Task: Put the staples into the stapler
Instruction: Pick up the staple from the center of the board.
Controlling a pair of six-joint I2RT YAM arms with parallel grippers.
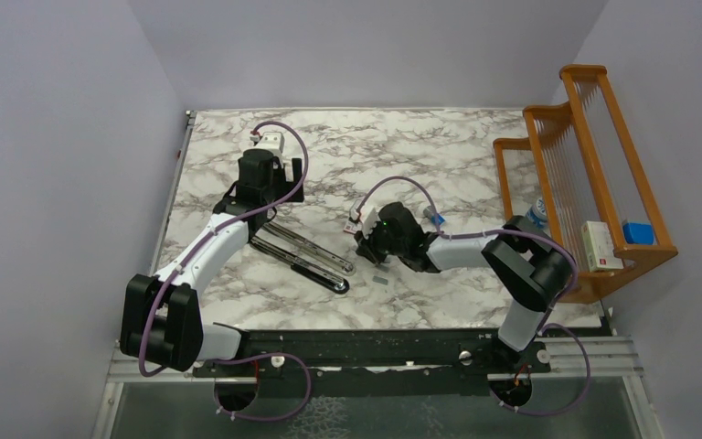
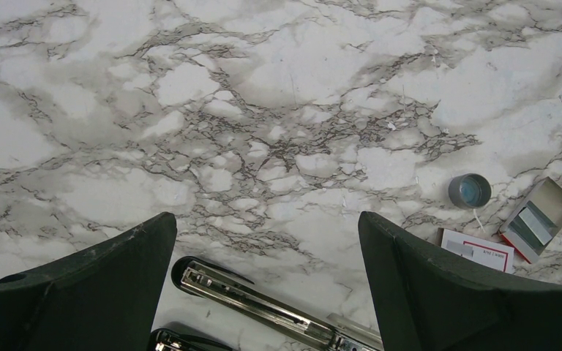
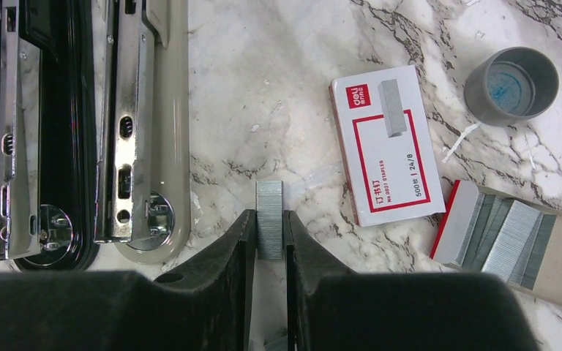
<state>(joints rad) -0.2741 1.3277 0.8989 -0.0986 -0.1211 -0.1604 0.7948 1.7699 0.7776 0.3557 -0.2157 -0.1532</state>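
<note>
Two staplers, one black and one beige, lie opened out flat side by side on the marble, and also show from above and in the left wrist view. My right gripper is part open around one short silvery strip of staples, lying just right of the beige stapler's rounded end. More staples fill the open box tray at the right. Another loose strip lies on the table near the right gripper. My left gripper hangs open above the staplers' far ends, holding nothing.
The white-and-red box sleeve lies flat beside the strip between my right gripper's fingers, and a small grey-blue cap stands beyond it. A wooden rack with small boxes stands at the table's right edge. Grey walls close in on the left and back.
</note>
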